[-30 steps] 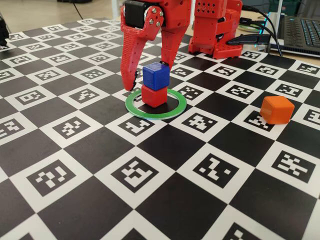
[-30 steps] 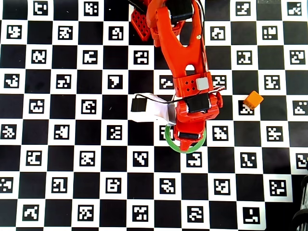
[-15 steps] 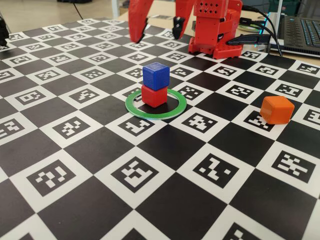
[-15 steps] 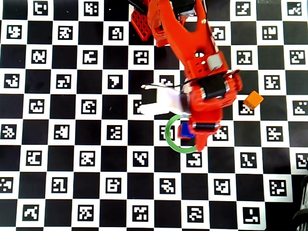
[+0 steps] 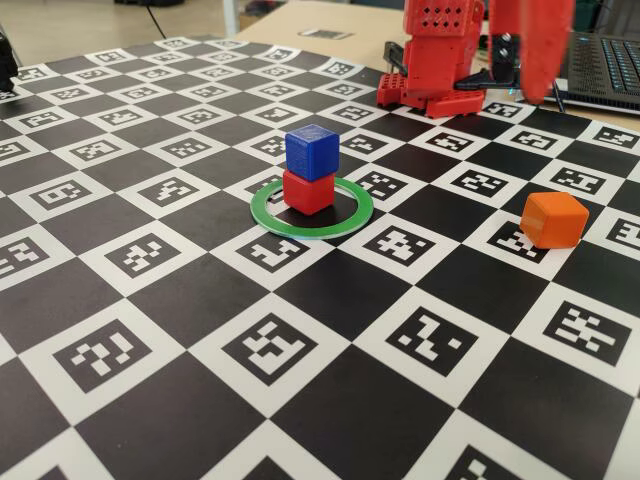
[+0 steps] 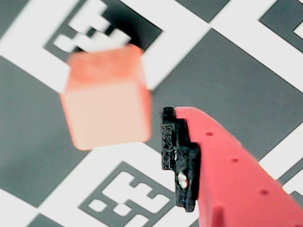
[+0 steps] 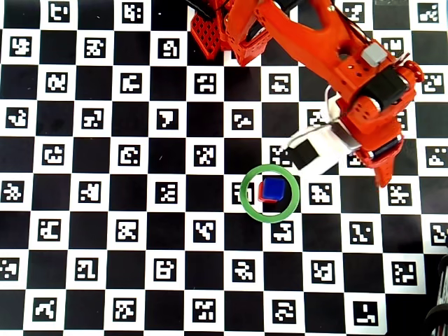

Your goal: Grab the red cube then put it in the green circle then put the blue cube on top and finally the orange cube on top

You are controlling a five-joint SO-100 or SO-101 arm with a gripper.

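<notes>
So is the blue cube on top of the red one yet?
Yes. In the fixed view the blue cube sits on the red cube, inside the green ring. The orange cube is off on the board.

Blue cube [image 5: 312, 151], red cube [image 5: 308, 191], green circle [image 5: 266, 212], seemingly orange cube [image 5: 553, 219].

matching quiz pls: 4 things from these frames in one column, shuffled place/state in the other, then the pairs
Things
1. blue cube
2. red cube
3. orange cube
4. green circle

Places or states
A. flat on the checkered board, ringing the two-cube stack
B. alone on the board, right of the ring in the fixed view
C. top of the stack
D. bottom of the stack, inside the ring

Pairs: 1-C, 2-D, 3-B, 4-A
</notes>
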